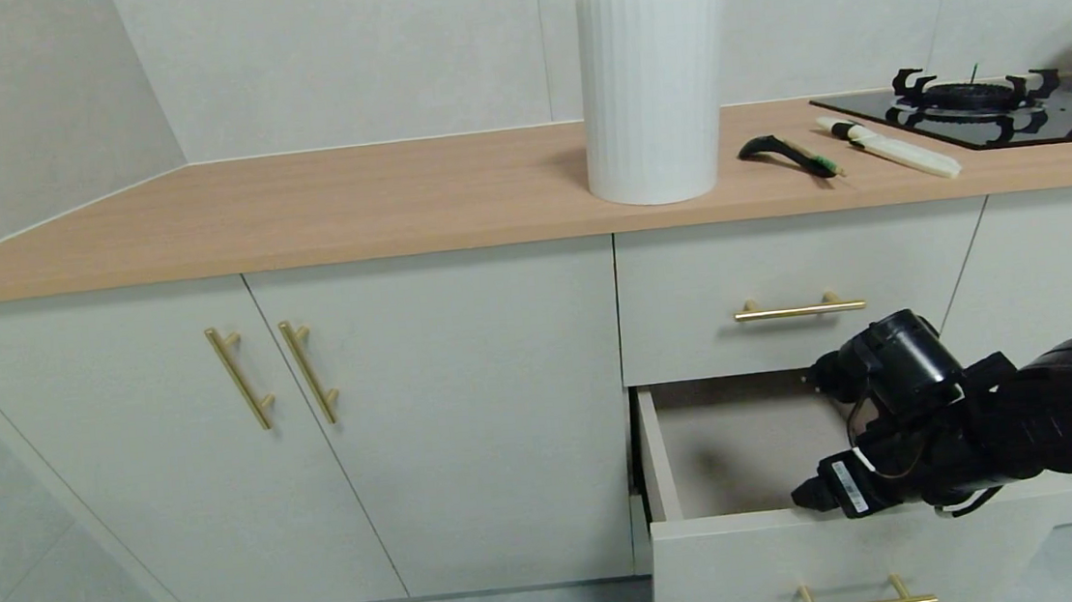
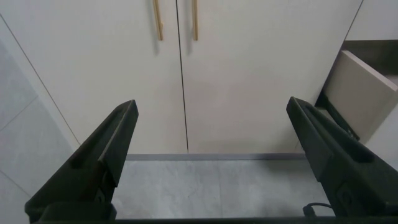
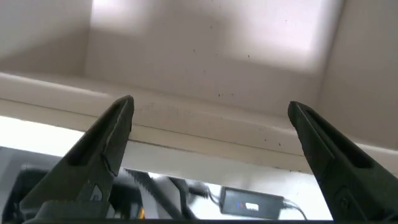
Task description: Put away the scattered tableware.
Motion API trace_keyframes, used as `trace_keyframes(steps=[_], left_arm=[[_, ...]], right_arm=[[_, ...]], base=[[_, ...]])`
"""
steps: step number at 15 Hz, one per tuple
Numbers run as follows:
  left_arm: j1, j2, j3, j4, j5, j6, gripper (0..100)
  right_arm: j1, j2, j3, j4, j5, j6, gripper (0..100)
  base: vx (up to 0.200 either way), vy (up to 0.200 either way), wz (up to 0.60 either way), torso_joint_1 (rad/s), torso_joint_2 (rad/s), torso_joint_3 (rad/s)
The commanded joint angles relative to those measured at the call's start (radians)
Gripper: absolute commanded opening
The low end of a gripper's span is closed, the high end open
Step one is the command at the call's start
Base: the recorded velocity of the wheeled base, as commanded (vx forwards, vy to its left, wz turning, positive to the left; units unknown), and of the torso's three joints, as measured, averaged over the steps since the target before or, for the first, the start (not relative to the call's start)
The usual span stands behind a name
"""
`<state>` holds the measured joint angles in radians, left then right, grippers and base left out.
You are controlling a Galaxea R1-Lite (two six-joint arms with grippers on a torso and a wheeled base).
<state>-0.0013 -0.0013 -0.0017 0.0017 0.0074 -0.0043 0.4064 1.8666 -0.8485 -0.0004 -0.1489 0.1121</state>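
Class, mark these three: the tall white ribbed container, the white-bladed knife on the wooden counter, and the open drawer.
Tall white ribbed container (image 1: 652,92), head view, middle of its ribbed side.
White-bladed knife (image 1: 911,156), head view, middle of its blade.
Open drawer (image 1: 659,460), head view, its left side wall.

Head cam: high, mid-range, looks fwd and down at the bench (image 1: 295,210) front, w/ cupboard doors (image 1: 315,437) on the left and the open drawer (image 1: 733,449) near right. Left wrist cam: low, close, faces those doors and the floor (image 2: 205,186) below; drawer side at one edge. Right wrist cam: v. close, looks straight into the same drawer. Drawer shared by all three views.
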Motion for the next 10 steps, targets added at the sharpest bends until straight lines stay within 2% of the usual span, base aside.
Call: trace_keyframes(steps=[1, 2, 10], left_arm=[[0.0, 0.001, 0.0, 0.0, 0.0, 0.0, 100], [0.0, 0.001, 0.0, 0.0, 0.0, 0.0, 100], [0.0, 0.001, 0.0, 0.0, 0.0, 0.0, 100]], right_arm=[[0.005, -0.012, 0.003, 0.03, 0.0, -0.017, 100], [0.005, -0.012, 0.003, 0.03, 0.0, -0.017, 100], [0.072, -0.09, 0.009, 0.336, -0.001, -0.135, 100]], base=[[0.0, 0.0, 0.0, 0.0, 0.0, 0.0], [0.0, 0.0, 0.0, 0.0, 0.0, 0.0], [0.0, 0.0, 0.0, 0.0, 0.0, 0.0]])
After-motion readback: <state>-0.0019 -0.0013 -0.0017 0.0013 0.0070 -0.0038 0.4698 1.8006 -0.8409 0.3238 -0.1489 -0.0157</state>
